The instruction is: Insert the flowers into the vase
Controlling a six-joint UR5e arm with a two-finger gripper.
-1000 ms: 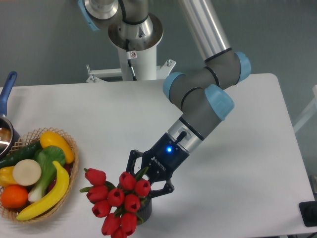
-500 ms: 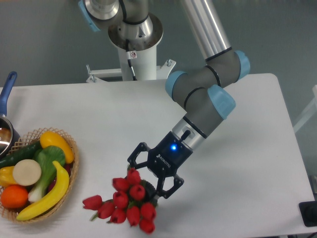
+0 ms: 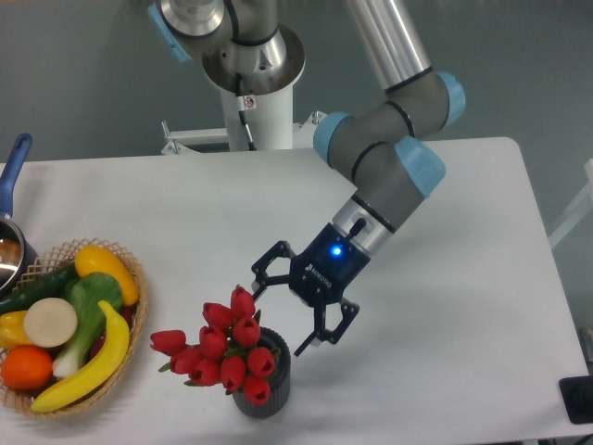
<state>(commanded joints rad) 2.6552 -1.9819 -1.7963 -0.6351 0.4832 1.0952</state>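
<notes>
The flowers (image 3: 220, 350), a bunch of red tulip heads with green stems, stand in the vase (image 3: 264, 394), leaning out to the left over its rim. This dark grey ribbed vase stands upright near the table's front edge. My gripper (image 3: 283, 311) hangs just above and to the right of the bunch, open, its fingers (image 3: 324, 337) spread wide and holding nothing. One fingertip is close to the topmost tulip; whether it touches is unclear.
A woven wicker basket (image 3: 139, 306) with a banana, an orange, yellow and green vegetables sits at the front left. A pot with a blue handle (image 3: 13, 176) pokes in at the left edge. A dark object (image 3: 579, 399) lies at the front right corner.
The gripper opened, let go of the flowers and moved away to the right. The bunch, which drooped low and hid the vase half a second ago, now stands higher in it.
</notes>
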